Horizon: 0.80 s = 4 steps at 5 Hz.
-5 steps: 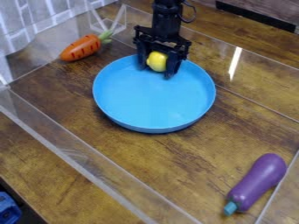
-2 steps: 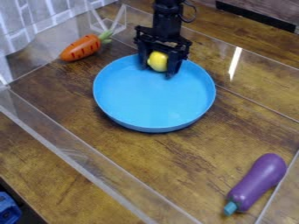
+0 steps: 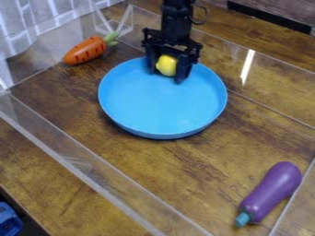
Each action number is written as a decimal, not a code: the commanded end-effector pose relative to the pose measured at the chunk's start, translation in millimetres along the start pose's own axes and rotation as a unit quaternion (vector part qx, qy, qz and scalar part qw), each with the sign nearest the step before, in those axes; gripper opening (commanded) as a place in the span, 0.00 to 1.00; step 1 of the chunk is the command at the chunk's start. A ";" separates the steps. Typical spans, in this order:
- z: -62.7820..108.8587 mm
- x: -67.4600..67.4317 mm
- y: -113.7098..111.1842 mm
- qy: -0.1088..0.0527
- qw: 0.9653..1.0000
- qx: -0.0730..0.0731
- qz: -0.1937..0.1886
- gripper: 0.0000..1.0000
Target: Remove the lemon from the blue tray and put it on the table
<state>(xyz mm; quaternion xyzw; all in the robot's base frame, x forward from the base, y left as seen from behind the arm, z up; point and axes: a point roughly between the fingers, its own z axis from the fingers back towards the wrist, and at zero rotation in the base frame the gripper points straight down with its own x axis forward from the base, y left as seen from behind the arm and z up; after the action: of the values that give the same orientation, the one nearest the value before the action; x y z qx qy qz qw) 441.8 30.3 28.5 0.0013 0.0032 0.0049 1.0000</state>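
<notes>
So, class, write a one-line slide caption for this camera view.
Claw shut on the lemon at the far rim of the blue tray, carrot and eggplant on the table.

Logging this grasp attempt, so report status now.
Tool shut on lemon, pointing down at far rim of blue tray. Lemon not yet on table. Carrot left, eggplant near right; neither blocking.

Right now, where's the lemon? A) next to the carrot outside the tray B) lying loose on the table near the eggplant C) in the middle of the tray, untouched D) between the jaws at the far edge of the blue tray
D: the lemon sits between the closed jaws of the gripper, over the far rim of the blue tray.
</notes>
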 end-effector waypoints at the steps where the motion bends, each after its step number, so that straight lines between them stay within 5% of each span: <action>1: 37.7 5.7 0.3 -0.045 0.999 0.004 -0.001 0.00; 4: 39.5 5.6 -2.3 -0.050 0.999 0.005 -0.005 0.00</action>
<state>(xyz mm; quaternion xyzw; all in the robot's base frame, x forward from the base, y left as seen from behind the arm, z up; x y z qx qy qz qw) 441.5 30.3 28.9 0.0016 -0.0030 0.0041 1.0000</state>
